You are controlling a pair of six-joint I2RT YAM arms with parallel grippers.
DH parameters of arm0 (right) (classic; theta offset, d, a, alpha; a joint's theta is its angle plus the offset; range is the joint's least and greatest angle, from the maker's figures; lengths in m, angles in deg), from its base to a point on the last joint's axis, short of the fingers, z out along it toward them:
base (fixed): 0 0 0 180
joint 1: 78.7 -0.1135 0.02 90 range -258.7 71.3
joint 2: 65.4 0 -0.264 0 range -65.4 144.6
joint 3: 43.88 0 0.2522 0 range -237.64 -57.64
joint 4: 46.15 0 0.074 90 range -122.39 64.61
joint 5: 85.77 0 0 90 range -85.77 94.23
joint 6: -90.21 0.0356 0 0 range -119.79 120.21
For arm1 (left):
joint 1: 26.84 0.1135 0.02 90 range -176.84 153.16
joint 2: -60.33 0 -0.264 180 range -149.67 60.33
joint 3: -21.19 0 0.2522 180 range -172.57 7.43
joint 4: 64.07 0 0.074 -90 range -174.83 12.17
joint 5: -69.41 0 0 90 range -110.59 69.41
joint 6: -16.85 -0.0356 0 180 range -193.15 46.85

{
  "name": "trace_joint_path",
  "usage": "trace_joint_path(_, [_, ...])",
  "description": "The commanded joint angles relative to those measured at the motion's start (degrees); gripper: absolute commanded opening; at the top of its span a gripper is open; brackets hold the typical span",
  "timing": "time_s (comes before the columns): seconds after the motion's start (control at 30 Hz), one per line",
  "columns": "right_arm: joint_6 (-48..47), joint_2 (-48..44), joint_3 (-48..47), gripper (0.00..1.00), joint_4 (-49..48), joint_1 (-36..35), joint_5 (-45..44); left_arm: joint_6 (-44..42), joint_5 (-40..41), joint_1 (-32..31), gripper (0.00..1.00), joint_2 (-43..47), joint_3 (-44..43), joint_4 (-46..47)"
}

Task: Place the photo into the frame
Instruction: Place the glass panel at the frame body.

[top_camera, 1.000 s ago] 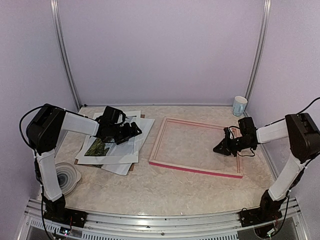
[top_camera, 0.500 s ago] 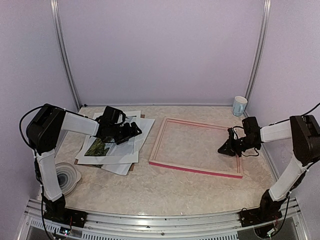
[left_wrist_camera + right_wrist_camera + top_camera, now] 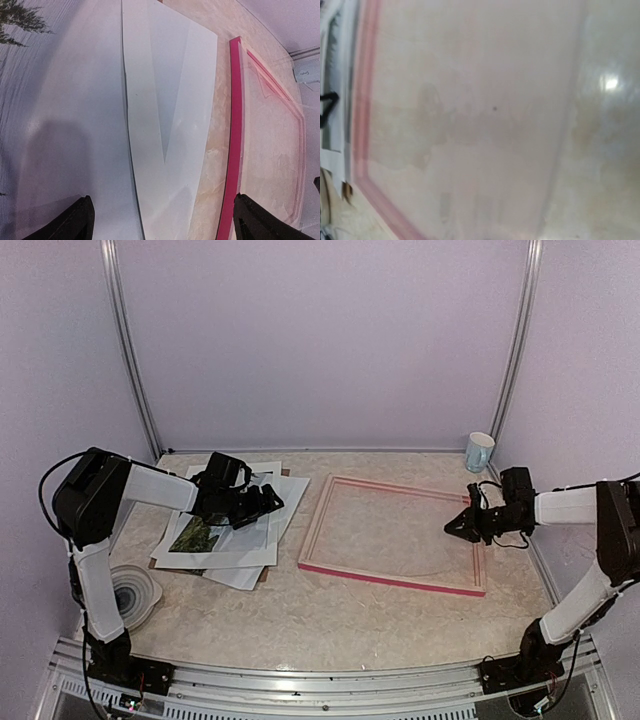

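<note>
The photo [image 3: 197,535], a print of dark green trees, lies on a stack of white sheets [image 3: 262,515] at the left; one corner of the photo [image 3: 15,20] shows in the left wrist view. My left gripper [image 3: 270,502] hovers low over the sheets, open wide [image 3: 162,222], with nothing between its fingers. The frame [image 3: 390,581] lies flat at centre right, its pink-red edge [image 3: 235,125] facing the sheets. My right gripper [image 3: 453,528] is shut, over the frame's right side. Its wrist view is blurred and shows the frame's pink edge [image 3: 362,100], a pale surface inside and, at the left, the sheets and a black bit of my left gripper; its fingers are out of that view.
A pale blue cup [image 3: 480,451] stands at the back right corner. A round ringed object [image 3: 133,592] sits at the near left by the left arm. A brown board corner [image 3: 262,578] pokes out under the sheets. Walls close in on three sides.
My right gripper has drawn back to the right, from inside the frame's opening toward its right side. The left arm has not moved.
</note>
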Motion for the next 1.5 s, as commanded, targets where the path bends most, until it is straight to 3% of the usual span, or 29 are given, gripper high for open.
trace_joint_path(0.0, [-0.08, -2.45, 0.88, 0.08, -2.84, 2.59, 2.74, 0.20, -0.47, 0.03, 0.95, 0.67, -0.70, -1.57])
trace_joint_path(0.63, [4.57, -8.20, 12.48, 0.06, -23.77, 3.19, 6.99, 0.17, -0.49, -0.12, 0.95, 0.49, -0.73, -1.52])
trace_joint_path(0.97, [4.42, -15.83, 15.25, 0.02, -27.63, 3.19, 5.24, 0.17, -0.58, -0.13, 0.95, 0.14, -0.65, -1.52])
trace_joint_path(1.47, [5.45, -10.59, 15.07, 0.03, -28.48, 3.16, 5.13, 0.00, -0.30, -0.39, 0.95, 0.40, -0.77, -1.69])
